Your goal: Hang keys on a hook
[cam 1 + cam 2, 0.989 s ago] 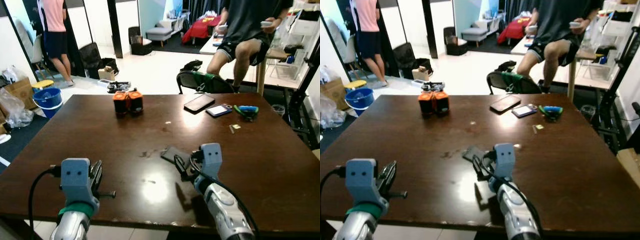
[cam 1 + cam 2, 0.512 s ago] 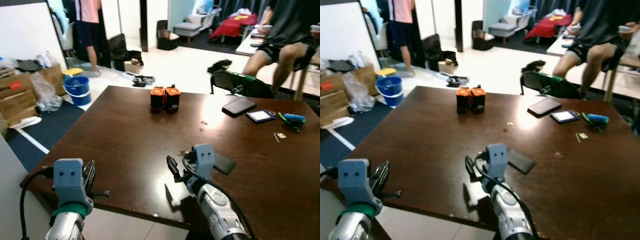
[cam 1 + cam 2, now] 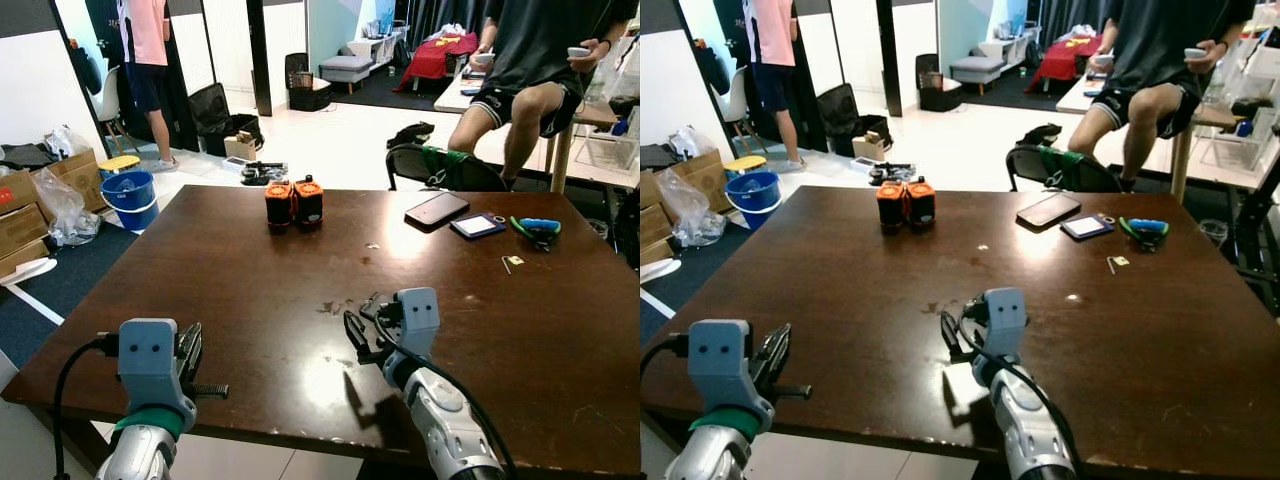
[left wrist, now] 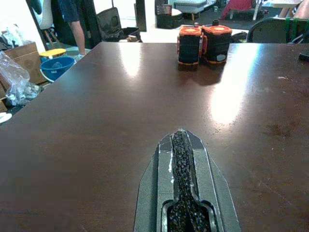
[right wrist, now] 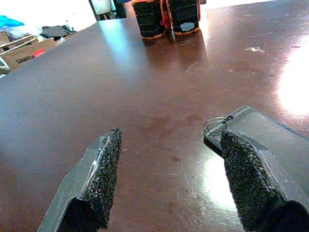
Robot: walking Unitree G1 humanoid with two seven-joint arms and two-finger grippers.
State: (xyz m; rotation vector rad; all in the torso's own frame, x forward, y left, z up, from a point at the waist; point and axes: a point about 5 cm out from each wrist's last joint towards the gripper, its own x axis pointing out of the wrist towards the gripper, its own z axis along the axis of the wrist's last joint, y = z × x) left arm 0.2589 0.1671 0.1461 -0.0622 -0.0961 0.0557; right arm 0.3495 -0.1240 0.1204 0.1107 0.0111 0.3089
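Dark brown wooden bench, both my grippers low over its near edge.
From my head, my right gripper hangs by a flat black fob with a wire ring; two orange-and-black battery packs stand farther off. My left wrist shows my left gripper pressed closed on nothing. My right wrist shows pads spread wide, the fob on the table beyond the right one.

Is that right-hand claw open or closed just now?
Open. The right gripper shows a wide gap between its two black pads, with bare table between them.

Dark wooden table, pale floor
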